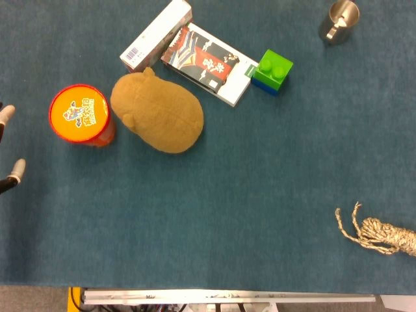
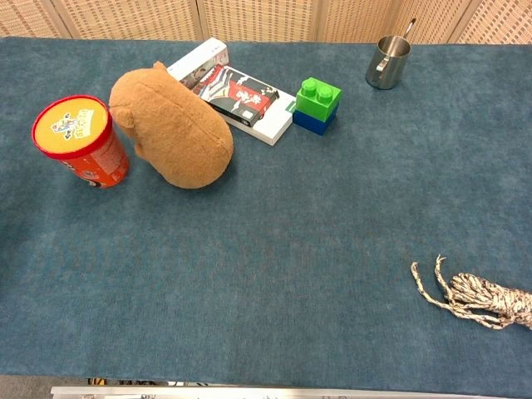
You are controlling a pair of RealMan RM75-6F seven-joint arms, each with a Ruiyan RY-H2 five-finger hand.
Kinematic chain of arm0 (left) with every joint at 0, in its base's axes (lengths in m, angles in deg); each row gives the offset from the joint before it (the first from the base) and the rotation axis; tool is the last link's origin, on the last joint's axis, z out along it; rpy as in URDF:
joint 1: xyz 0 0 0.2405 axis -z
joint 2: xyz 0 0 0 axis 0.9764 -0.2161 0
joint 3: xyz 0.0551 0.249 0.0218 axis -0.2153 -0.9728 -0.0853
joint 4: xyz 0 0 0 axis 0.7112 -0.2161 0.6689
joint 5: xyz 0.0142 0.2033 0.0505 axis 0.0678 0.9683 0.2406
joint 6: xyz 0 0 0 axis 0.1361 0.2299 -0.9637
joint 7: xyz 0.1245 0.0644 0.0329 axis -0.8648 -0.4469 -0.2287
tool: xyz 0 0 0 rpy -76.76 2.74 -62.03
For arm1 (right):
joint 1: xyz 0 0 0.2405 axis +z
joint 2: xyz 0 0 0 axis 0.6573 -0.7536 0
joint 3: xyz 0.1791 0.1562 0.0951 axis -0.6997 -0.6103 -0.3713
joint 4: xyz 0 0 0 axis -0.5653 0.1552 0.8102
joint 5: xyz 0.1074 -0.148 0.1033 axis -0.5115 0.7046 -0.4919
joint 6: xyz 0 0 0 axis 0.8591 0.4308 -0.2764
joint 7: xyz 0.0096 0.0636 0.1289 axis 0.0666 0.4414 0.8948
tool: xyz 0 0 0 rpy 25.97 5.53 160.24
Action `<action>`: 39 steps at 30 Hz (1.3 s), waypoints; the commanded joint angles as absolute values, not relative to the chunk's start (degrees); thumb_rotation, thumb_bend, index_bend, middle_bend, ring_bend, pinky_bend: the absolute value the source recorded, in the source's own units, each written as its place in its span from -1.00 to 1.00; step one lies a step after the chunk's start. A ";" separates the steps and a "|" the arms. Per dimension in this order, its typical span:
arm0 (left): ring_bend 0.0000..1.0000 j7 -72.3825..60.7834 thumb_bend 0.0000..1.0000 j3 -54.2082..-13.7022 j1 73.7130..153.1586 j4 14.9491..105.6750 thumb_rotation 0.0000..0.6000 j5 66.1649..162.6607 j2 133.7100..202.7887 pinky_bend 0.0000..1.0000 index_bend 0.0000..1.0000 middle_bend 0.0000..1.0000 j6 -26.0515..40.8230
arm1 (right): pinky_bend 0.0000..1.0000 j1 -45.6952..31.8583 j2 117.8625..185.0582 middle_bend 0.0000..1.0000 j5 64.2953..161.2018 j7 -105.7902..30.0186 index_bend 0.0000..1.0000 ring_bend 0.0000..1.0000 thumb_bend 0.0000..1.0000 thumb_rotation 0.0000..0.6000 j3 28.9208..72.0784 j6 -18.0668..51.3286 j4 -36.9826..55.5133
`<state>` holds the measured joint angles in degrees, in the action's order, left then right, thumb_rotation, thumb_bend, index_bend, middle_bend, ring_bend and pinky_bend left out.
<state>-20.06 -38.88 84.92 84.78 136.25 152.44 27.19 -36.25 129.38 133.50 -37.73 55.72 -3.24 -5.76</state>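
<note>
orange tub (image 1: 81, 115): standing upright on the worktop (image 1: 247, 214), far left; yellow lid with printed label facing up; nearest thing to the left hand.
left hand (image 1: 8, 149): only fingertips (image 1: 17, 168) poking in at the left edge of the head view, apart from each other, holding nothing; sitting just left of the tub, not touching it; chest view not showing it.
right hand: not showing in either view.
plush toy (image 1: 158, 116): brown, lying just right of the tub, close beside it.
white box (image 1: 156, 35): lying behind the plush, next to the book.
book (image 1: 209, 62): lying flat, angled, between box and brick.
green brick (image 1: 273, 69): sitting on a blue one, touching the book's right end.
metal cup (image 1: 339, 20): standing far back right.
rope (image 1: 380, 233): lying bundled at the right edge, well apart from the rest.
</note>
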 commanded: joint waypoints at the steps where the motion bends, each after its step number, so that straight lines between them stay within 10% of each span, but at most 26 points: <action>1: -0.78 -20.11 -0.45 -38.88 84.95 84.87 1.00 136.21 152.40 -0.99 -0.73 -0.72 27.10 | -0.46 -36.23 129.49 -0.37 133.46 -37.69 -0.43 -0.57 -0.50 1.00 55.67 -3.23 -5.61; 27: -0.78 -6.60 -0.45 -37.11 92.65 86.23 0.96 141.37 148.89 -0.99 -0.75 -0.72 18.97 | -0.46 -32.47 125.86 -0.37 131.57 -36.84 -0.43 -0.57 -0.50 1.00 51.22 -1.41 -8.67; 33: -0.78 0.75 -0.54 -35.64 98.35 84.85 -0.31 141.75 150.33 -0.99 -0.77 -0.73 12.52 | -0.46 -32.19 125.46 -0.36 130.66 -37.21 -0.43 -0.57 -0.50 1.00 50.91 -1.03 -9.34; 39: -0.80 6.69 -0.71 -33.92 103.14 84.24 -0.97 140.93 152.57 -0.99 -0.78 -0.76 7.90 | -0.46 -32.56 125.00 -0.36 130.13 -37.43 -0.43 -0.57 -0.50 1.00 51.17 -1.14 -9.88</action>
<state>5.10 -34.66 101.56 84.61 141.29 151.59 9.49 -32.55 125.01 130.15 -37.41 51.15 -1.12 -9.87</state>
